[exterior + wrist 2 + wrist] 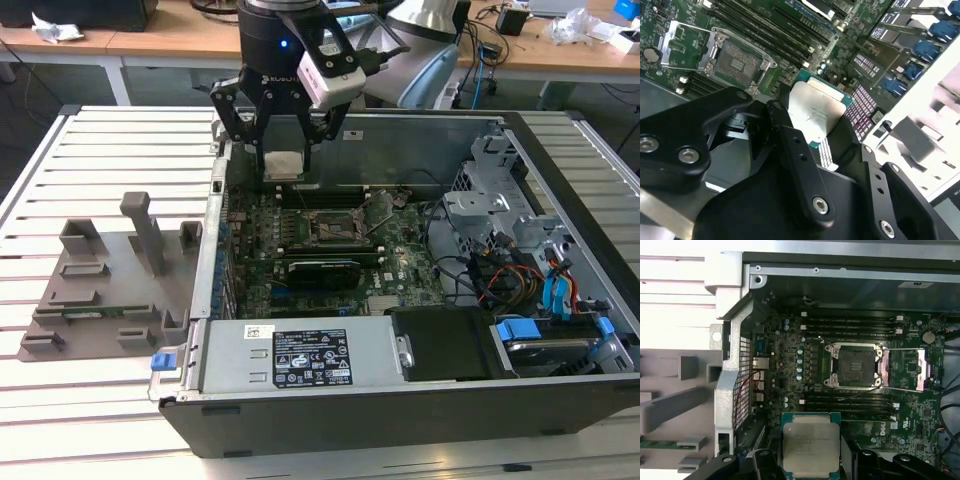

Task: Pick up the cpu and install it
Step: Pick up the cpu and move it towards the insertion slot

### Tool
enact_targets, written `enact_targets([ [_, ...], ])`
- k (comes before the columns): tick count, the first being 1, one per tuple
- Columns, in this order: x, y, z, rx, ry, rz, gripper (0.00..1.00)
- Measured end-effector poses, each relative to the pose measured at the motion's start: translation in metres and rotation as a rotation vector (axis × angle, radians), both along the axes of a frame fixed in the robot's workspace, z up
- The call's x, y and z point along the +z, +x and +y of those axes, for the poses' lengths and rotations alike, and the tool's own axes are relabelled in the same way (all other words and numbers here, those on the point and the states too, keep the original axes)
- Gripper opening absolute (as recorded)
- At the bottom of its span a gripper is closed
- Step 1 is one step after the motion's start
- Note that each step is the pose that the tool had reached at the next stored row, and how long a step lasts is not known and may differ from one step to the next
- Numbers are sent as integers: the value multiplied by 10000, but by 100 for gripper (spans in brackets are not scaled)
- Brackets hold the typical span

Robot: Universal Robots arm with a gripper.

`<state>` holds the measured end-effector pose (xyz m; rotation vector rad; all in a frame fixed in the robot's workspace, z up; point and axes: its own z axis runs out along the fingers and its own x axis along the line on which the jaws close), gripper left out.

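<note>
My pincer pinches the cpu short of the open socket — the carrying step, I judge — careful squaring needed.

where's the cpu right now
In the exterior view the cpu sits clamped in the gripper over the case, toward the view's left of the empty socket.
</note>
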<state>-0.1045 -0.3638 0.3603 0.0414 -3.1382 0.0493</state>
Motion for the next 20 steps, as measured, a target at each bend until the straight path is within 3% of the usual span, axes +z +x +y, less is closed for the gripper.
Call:
enact_targets([
  [9, -160, 194, 39, -1, -6, 0, 55],
  [15, -245, 264, 54, 0, -10, 1, 55],
  [16, -316, 300, 70, 0, -9, -1, 55],
  [20, -400, 407, 121, -1, -17, 0, 55],
])
